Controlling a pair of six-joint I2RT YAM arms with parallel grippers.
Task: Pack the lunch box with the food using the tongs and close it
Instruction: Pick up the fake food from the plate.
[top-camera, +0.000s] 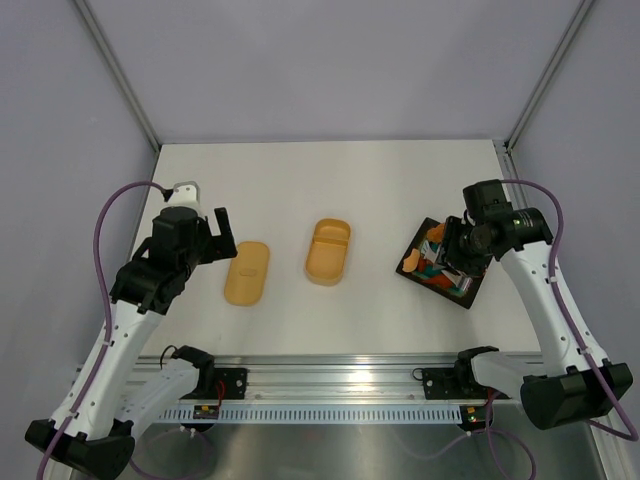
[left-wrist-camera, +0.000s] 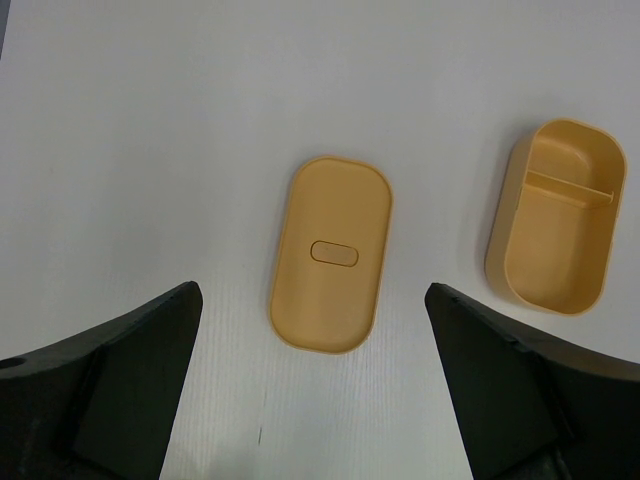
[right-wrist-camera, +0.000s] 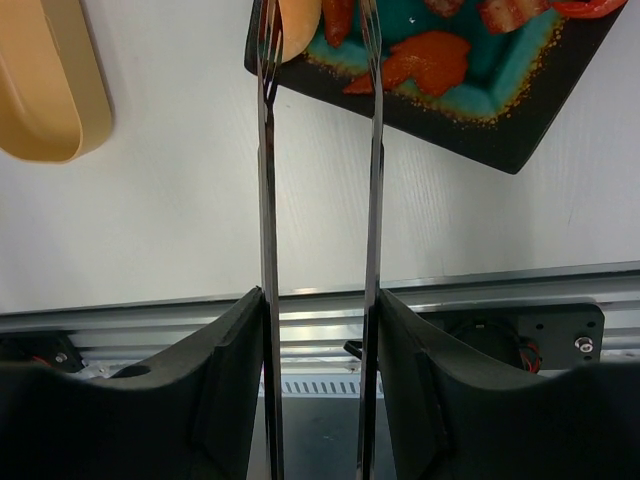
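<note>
The lunch box (top-camera: 328, 251) lies open mid-table with its divider showing (left-wrist-camera: 557, 230); one end of it shows in the right wrist view (right-wrist-camera: 50, 90). Its flat lid (top-camera: 247, 272) lies to the left. My left gripper (top-camera: 212, 232) hovers open over the lid (left-wrist-camera: 331, 253), its tips (left-wrist-camera: 313, 292) wide apart and holding nothing. My right gripper (top-camera: 462, 248) is part open on the tongs (right-wrist-camera: 268, 200), one finger pressing each arm (right-wrist-camera: 320, 295). The tong tips are spread over the tray's edge, beside a tan piece of the food (right-wrist-camera: 290, 25). More food (right-wrist-camera: 425, 60) lies on the tray.
The black square tray (top-camera: 445, 262) with a teal inside (right-wrist-camera: 470, 120) sits at the right, angled. The metal rail (top-camera: 330, 385) runs along the near edge. Grey walls enclose the white table (top-camera: 330, 180).
</note>
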